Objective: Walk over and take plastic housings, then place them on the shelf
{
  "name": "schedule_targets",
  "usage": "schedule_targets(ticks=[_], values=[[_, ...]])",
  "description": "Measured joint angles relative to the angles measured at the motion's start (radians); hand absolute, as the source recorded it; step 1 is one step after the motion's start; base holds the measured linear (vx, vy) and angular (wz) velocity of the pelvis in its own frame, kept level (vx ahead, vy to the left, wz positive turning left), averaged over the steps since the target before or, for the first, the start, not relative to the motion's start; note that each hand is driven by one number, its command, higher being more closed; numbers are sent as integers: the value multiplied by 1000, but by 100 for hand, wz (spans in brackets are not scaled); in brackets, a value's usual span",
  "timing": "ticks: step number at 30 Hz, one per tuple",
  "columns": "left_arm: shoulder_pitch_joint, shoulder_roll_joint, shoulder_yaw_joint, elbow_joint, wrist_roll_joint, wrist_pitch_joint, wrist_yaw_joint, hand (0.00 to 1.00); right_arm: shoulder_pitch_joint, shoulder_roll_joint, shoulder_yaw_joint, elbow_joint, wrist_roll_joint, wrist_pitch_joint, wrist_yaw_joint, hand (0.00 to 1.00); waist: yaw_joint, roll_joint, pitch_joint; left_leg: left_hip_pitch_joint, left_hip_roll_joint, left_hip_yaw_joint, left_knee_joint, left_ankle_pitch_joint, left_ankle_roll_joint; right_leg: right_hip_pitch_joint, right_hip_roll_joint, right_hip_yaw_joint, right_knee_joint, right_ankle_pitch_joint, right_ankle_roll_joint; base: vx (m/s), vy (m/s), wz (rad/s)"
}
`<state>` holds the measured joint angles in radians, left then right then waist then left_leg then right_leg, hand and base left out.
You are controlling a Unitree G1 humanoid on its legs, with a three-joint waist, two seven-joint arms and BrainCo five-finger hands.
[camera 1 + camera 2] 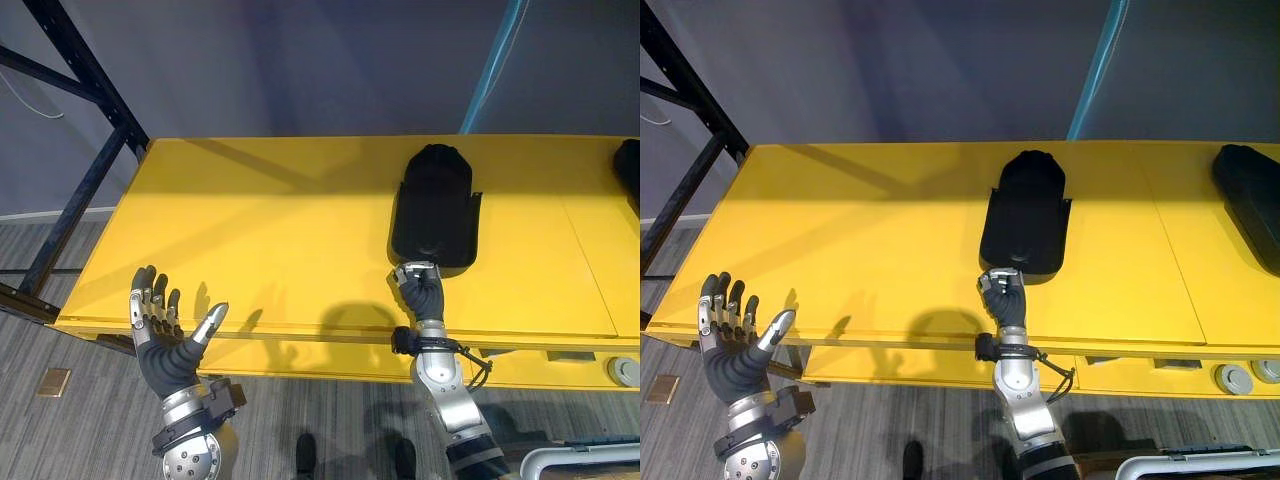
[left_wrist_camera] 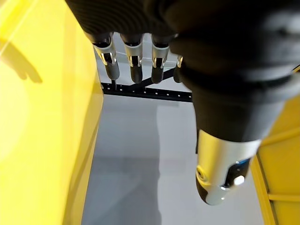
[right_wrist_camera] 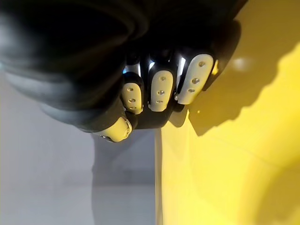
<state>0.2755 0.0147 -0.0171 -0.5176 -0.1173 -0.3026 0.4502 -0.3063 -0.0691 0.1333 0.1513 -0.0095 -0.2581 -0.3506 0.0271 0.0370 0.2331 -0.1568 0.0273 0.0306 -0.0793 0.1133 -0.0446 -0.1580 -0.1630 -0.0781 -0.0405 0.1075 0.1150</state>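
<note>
In the left eye view the right hand [image 1: 420, 290] pushed, fingers curled on nothing, against the near end of a black plastic housing [image 1: 435, 205] that lay flat on the yellow table [image 1: 250, 230] beyond them. The left hand [image 1: 160, 335] hung splayed and empty. The left wrist view showed straight fingers [image 2: 133, 70], and the right wrist view showed fingers [image 3: 159, 91] curled into an empty fist. Taking seemed still to come; the next move likely called for the right hand to open.

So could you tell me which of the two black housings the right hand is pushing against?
The middle housing: the right hand's empty fist pushes against its near end. The other housing lies untouched, far off to the right on the yellow surface.
</note>
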Motion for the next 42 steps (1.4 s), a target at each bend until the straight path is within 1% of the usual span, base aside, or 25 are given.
schedule_targets(ticks=[3, 8, 10, 14, 19, 23, 24, 27, 29, 31, 33, 36, 37, 39, 40, 41, 42], values=[[-3, -2, 3, 0, -9, -1, -5, 0, -33, -1, -26, 14, -13, 0, -21, 100, 0, 1, 17, 0, 0, -6, -2, 6, 2, 2, 0, -7, 0, -1, 1, 16, 13, 5], [-4, -5, 13, 0, -20, -1, -20, 0, -61, -1, -79, 29, -20, 1, -42, 100, 3, 2, 23, 1, 0, -12, -4, 7, 1, 6, 0, -14, 0, -4, 0, 19, 11, 4], [-5, -6, 27, 0, -25, -2, -21, 0, -76, 0, -94, 31, -35, 1, -53, 100, 3, 1, 36, 4, -1, -13, -4, 6, 1, 9, 0, -14, 0, -6, 0, 0, 0, 0], [-5, -7, 31, 0, -36, -3, -21, 0, -81, 0, -103, 29, -36, 2, -68, 100, 1, 2, 44, 5, -1, -14, -4, 6, 1, 9, -1, -15, 6, -11, -1, 0, 0, 0], [-6, -11, 31, 0, -37, -3, -21, 0, -81, 4, -154, 28, -36, 3, -88, 100, 1, 3, 47, 5, -4, -17, -5, 7, 1, 6, -4, -17, 15, -15, -1, 0, 0, 0], [-7, -11, 31, 0, -37, -3, -21, 0, -81, 7, -168, 15, -36, 3, -100, 100, -1, 3, 56, 5, -6, -19, -4, 6, 1, 6, -6, -18, 15, -15, -1, 0, 0, 0], [-8, -12, 31, 0, -37, -3, -21, 0, -81, 7, -169, 11, -36, 3, -100, 0, -1, 3, 58, 5, -6, -19, -4, 7, 1, 6, -6, -18, 15, -15, -1, 0, 0, 0], [-9, -16, 31, -2, -36, -3, -22, 0, -61, 16, -163, -52, -35, 13, -88, 0, 0, 5, 71, 3, -6, -19, -4, 6, 1, 4, -6, -18, 14, -15, -1, 0, 0, 0], [-8, -22, 31, -4, -36, -3, -22, 0, -12, 33, -145, -147, -35, 13, -68, 0, 2, 9, 81, 1, -6, -19, -4, 7, 3, 3, -6, -19, 13, -15, 0, 0, 0, 0], [-11, -25, 29, -5, -35, -2, -23, 0, 44, 52, -73, -265, -36, 9, -47, 0, -3, 8, 83, 1, -5, -19, -4, 5, 1, 3, -5, -18, 12, -14, 1, 0, 0, 0], [-25, -25, 27, -6, -35, -2, -23, 0, 62, 61, -13, -334, -36, 1, -30, 0, -12, 8, 83, 5, -4, -20, -4, 3, -1, 7, -4, -19, 12, -14, 1, 0, 0, 0], [-44, -23, 0, -6, -34, -1, -24, 0, 100, 63, 16, -384, -36, -3, -1, 0, -12, 7, 82, 31, -1, -13, -4, -6, 0, 30, -2, -18, 10, -14, 1, 8, 6, -4], [-46, -16, -23, -6, -31, 0, -26, 0, 137, 58, 21, -414, -38, -3, 16, 0, -13, 3, 79, 52, 1, -6, -6, -13, -2, 48, -2, -17, 7, -15, 0, 28, 19, -14], [-49, -4, -45, -6, -12, 1, -29, 0, 189, 50, 13, -456, -40, -4, 27, 0, -15, -7, 69, 65, 1, 4, -6, -20, -2, 57, -2, -14, 5, -23, -1, 26, 16, -16], [-52, 8, -59, -5, -4, 2, -39, 0, 232, 40, -12, -481, -40, -4, 36, 0, -23, -17, 58, 75, 1, 10, -7, -24, -2, 63, -2, -13, 6, -29, 1, 32, 14, -13], [-55, 19, -71, -1, 4, 2, -47, 0, 271, 31, -49, -496, -39, -4, 41, 0, -39, -28, 43, 86, 3, 15, -7, -28, -4, 70, 1, -10, 9, -34, 2, 36, 13, -14], [-58, 25, -77, 4, 4, 2, -51, 0, 290, 27, -74, -500, -39, -4, 45, 0, -44, -34, 31, 91, 5, 21, -6, -30, -5, 70, 3, -3, 12, -36, 1, 51, 13, -34]])
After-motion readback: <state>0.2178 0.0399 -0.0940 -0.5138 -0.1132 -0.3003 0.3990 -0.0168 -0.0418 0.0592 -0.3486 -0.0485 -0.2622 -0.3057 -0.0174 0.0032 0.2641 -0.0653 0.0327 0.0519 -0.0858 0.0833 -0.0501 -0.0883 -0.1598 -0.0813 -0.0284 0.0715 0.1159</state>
